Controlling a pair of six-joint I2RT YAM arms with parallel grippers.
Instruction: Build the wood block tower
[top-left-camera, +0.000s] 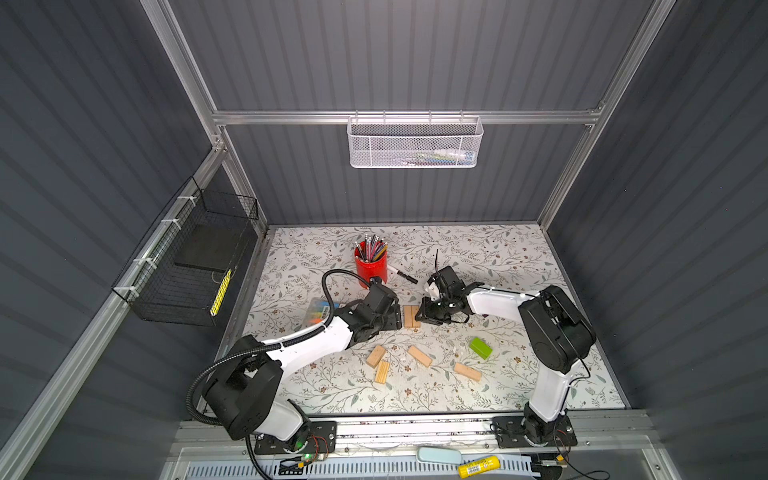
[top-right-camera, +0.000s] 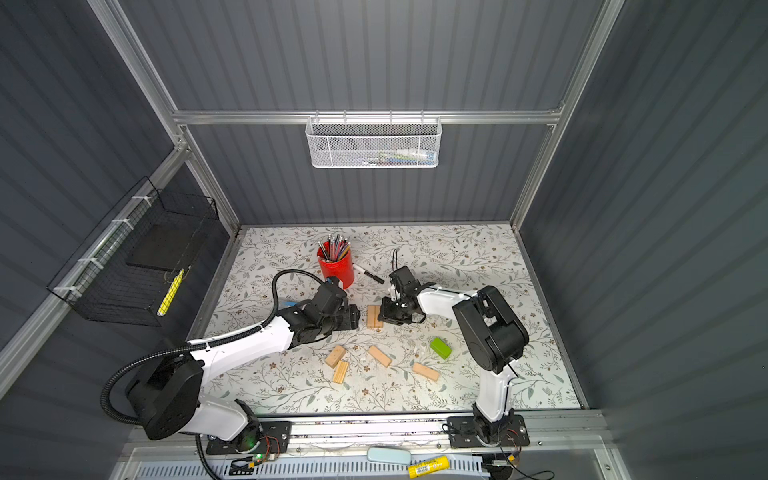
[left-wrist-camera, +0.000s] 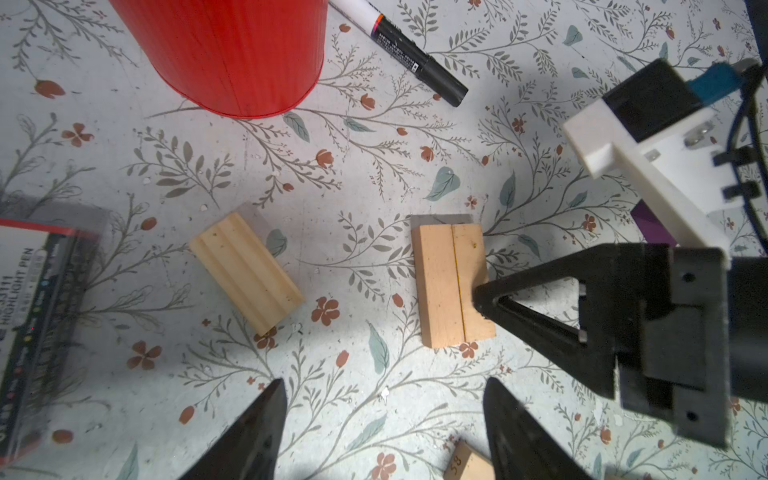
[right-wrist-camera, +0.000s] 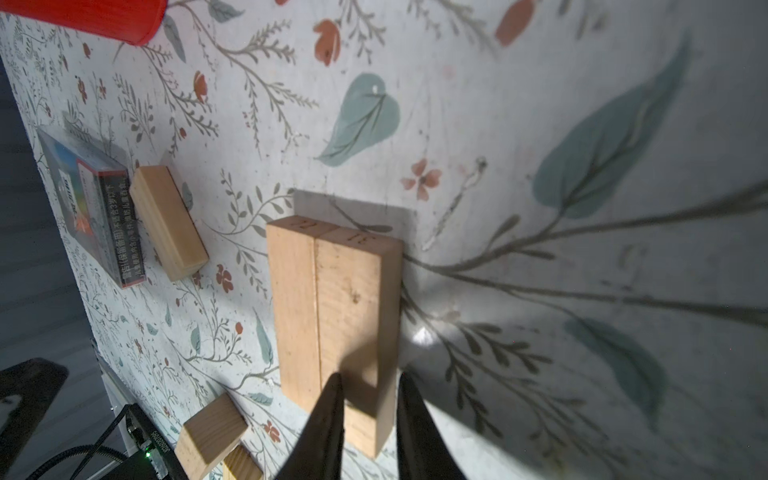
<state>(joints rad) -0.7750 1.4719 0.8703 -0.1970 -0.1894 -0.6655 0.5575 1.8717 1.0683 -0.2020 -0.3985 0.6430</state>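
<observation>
Two pale wood blocks (top-left-camera: 411, 316) (right-wrist-camera: 332, 299) lie side by side on the floral table, a low start of the tower. My right gripper (right-wrist-camera: 370, 376) hovers over the right one, jaws a narrow gap apart, one fingertip (left-wrist-camera: 478, 299) on its top. My left gripper (left-wrist-camera: 384, 382) is open over bare table, just left of the pair (top-right-camera: 374, 316). A grooved block (left-wrist-camera: 245, 274) lies further left. The green block (top-left-camera: 481, 348) and several loose pale blocks (top-left-camera: 419, 356) lie nearer the front. The purple block (left-wrist-camera: 650, 226) peeks out behind the right wrist.
A red pencil cup (top-left-camera: 370, 262) and a black marker (top-left-camera: 403, 275) stand behind the pair. A highlighter box (left-wrist-camera: 37, 324) lies under the left arm. A black wire basket (top-left-camera: 187, 266) hangs on the left wall, a white mesh basket (top-left-camera: 415, 141) on the back wall.
</observation>
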